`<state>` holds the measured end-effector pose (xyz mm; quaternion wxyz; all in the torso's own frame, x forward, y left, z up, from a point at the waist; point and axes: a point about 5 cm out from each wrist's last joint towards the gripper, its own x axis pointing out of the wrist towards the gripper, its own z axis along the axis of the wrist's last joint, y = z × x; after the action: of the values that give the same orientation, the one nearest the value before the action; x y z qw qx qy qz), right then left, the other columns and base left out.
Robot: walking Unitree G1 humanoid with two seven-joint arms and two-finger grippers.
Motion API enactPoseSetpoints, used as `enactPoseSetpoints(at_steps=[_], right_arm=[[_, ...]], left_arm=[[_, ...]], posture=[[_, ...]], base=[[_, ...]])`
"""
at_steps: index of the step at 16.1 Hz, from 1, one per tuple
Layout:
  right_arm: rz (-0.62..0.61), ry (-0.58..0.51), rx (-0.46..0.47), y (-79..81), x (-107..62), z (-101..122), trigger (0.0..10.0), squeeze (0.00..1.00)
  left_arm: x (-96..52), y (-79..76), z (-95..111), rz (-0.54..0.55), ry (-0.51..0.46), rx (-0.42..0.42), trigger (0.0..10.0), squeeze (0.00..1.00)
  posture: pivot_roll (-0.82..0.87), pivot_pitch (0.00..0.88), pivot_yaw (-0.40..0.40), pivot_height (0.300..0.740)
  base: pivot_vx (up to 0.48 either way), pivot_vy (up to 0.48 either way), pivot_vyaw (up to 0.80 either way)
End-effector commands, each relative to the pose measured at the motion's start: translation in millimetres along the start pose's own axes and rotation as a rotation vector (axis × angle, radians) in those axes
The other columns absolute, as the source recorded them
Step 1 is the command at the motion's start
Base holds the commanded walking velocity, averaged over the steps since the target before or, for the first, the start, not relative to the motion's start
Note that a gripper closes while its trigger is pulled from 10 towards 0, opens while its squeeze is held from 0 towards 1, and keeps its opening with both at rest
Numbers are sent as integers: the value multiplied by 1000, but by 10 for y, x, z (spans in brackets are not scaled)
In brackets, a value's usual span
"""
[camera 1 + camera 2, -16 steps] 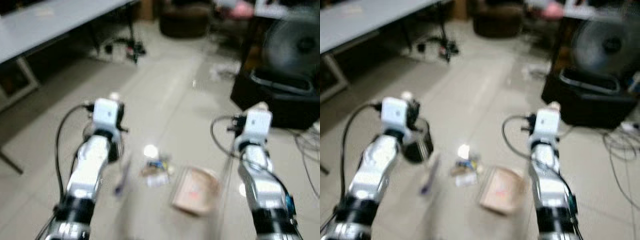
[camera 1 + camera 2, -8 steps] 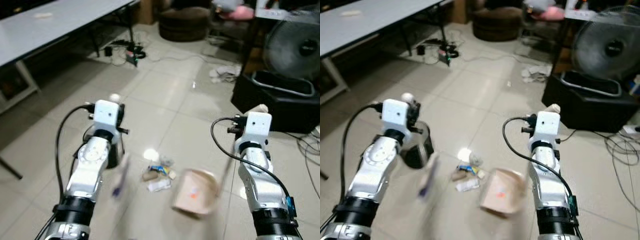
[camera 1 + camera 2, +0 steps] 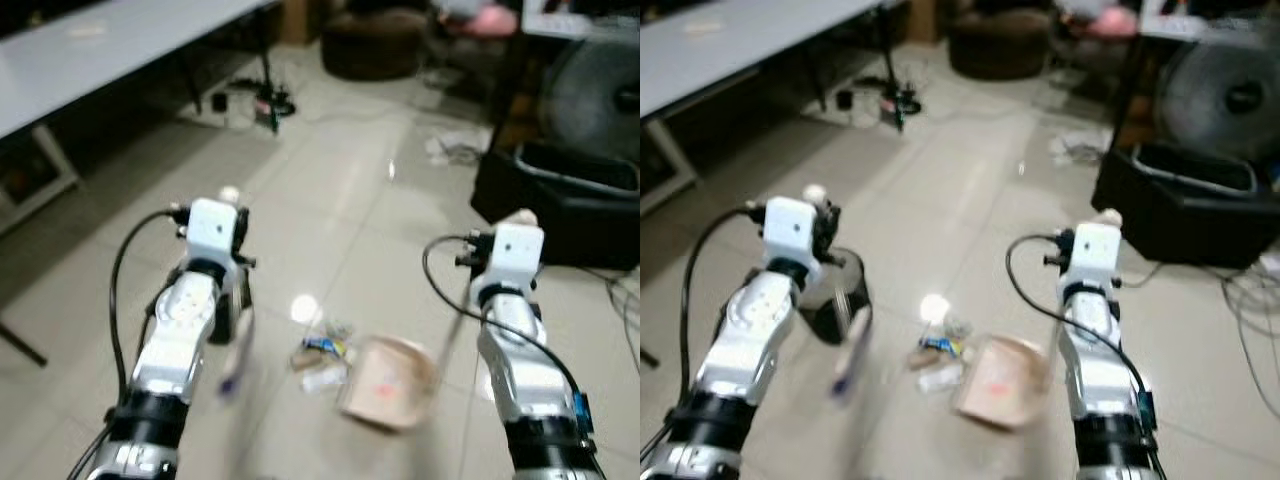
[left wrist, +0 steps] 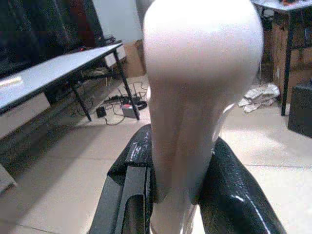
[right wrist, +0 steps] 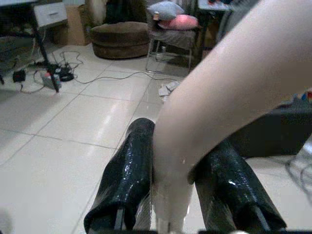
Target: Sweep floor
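A small pile of litter [image 3: 322, 358] lies on the pale tile floor between my arms. Right beside it sits a tan dustpan [image 3: 388, 384], its thin handle [image 3: 452, 330] rising to my right gripper [image 5: 178, 163], which is shut on the cream handle end [image 5: 229, 92]. My left gripper [image 4: 178, 165] is shut on a white broom handle [image 4: 195, 97]. The lower part of the broom [image 3: 238, 350], blurred and with a purple mark, hangs to the left of the litter.
A grey table [image 3: 90, 55] runs along the left, with cables [image 3: 255, 100] on the floor past its legs. A black crate [image 3: 560, 205] and a fan [image 3: 600, 90] stand at the right, a brown pouf [image 3: 375, 45] at the back. More cables [image 3: 625, 315] lie at the far right.
The head view has shifted a little and blurred again. Both grippers keep their hold; the litter stays where it was on the floor, but the dustpan has moved a little closer to it.
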<state>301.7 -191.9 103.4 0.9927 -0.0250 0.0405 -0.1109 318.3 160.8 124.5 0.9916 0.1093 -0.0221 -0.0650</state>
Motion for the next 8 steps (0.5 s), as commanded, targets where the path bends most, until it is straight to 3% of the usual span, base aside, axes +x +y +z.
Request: enactPoseSetpoints(at_steps=[1,3,8], right_arm=[[-28,-40,-12,-78,28,89,10000,0],[-40,-34,-16,-98,27,69,10000,0],[-47,-9,-86,-148,43,-45,10000,0]], left_arm=[[53,-62,134,-16,-58,-4,10000,0],[57,-89,101,-28,-40,-2,10000,0],[27,-121,33,-63,-15,47,10000,0]], posture=[[-31,0,54,740],[-28,3,55,740],[4,59,62,740]], base=[[322,0,0],[255,0,0],[0,0,0]])
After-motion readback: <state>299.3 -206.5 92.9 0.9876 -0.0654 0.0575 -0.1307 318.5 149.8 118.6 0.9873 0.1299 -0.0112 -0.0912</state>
